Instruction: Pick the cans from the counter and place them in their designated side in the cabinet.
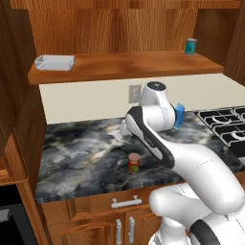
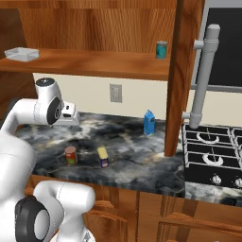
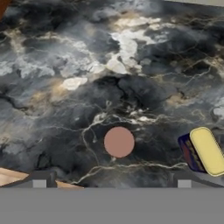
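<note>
- Marbled dark stone makes up the counter (image 1: 86,148), which runs over wooden drawers (image 1: 124,225) with silver handles.
- Red can (image 1: 134,163) stands upright near the counter's front edge; in the right base view it is at (image 2: 71,155), and from above in the hand view it shows as a round reddish-brown top (image 3: 119,141).
- Blue can with the yellow top (image 2: 103,158) stands just beside the red one, on its right as the right base view shows it, the two apart and not touching; the hand view catches it at the lower right (image 3: 202,151).
- Both cans are on the counter; neither is in the cabinet (image 1: 129,28).
- Hand (image 3: 111,183) hangs above the counter looking down on it, its two dark fingertips (image 3: 39,180) spread wide with nothing between them; the red can lies between the tips as seen from above, well below them.
- Cabinet shelf board (image 2: 94,62) carries a teal-blue can (image 2: 161,49) toward its right end and a shallow pale tray (image 2: 21,54) toward its left end.
- Slim blue carton (image 2: 149,122) stands upright at the back of the counter, near the wooden post (image 2: 182,75) beside the stove (image 2: 212,156).
- Wall outlet (image 2: 115,92) sits on the cream backsplash under the shelf.
</note>
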